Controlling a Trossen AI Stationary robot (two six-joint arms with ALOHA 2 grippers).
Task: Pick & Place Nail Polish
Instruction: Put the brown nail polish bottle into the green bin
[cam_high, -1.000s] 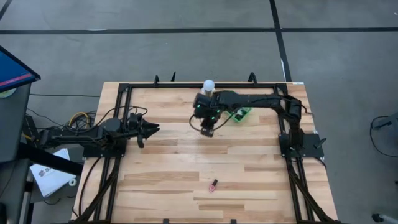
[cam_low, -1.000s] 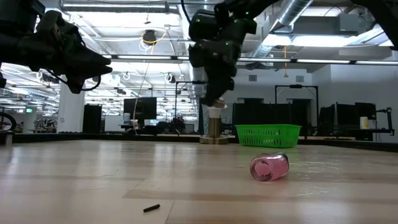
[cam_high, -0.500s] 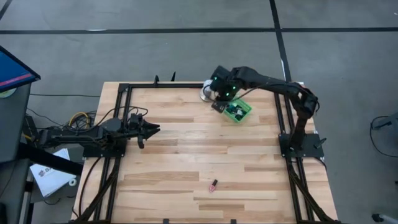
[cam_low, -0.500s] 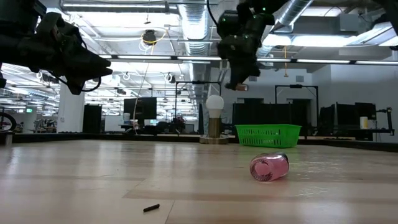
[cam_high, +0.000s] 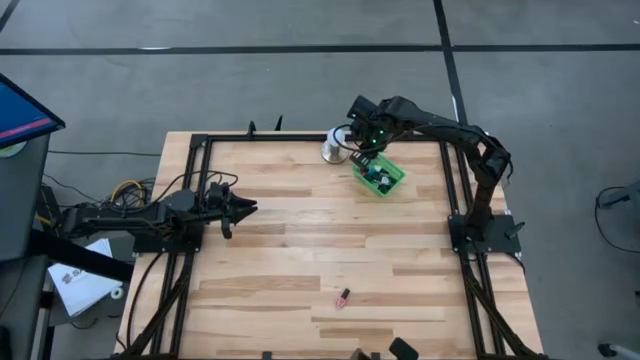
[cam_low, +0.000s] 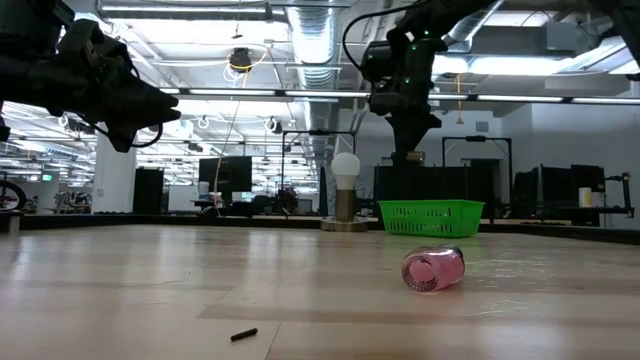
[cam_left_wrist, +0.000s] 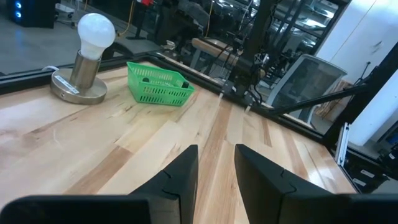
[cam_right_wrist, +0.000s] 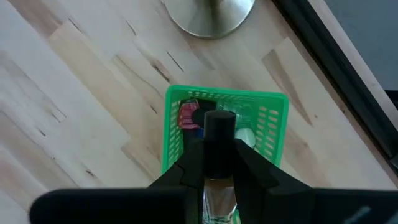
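Note:
My right gripper (cam_right_wrist: 217, 155) is shut on a small nail polish bottle with a dark cap (cam_right_wrist: 217, 132) and hangs over the green basket (cam_right_wrist: 273, 118), at the table's far right (cam_high: 378, 176). Other bottles lie in the basket, one of them pink (cam_right_wrist: 188, 116). A pink bottle (cam_high: 343, 297) lies on its side on the table near the front, and it also shows in the low view (cam_low: 433, 270). My left gripper (cam_high: 245, 207) waits above the table's left side, its fingers (cam_left_wrist: 180, 177) a little apart and empty. My right gripper pinches the bottle between its two fingers (cam_right_wrist: 186, 163). The dark cap (cam_right_wrist: 217, 121) sticks out past the fingertips, and the clear body (cam_right_wrist: 217, 200) sits farther back between them. The fingers point down from above. The bottle is lifted clear, over the basket's opening.
A lamp with a white dome on a round metal base (cam_high: 335, 146) stands just left of the basket, close to my right gripper, and shows in the low view (cam_low: 345, 190). A black frame (cam_high: 200, 150) runs around the table. A small dark scrap (cam_low: 243, 334) lies near the front.
My right gripper has carried the bottle from above the table's middle toward the far right edge, past the lamp, and now hangs over the green basket. It has turned as it went. The bottle stays in its fingers.

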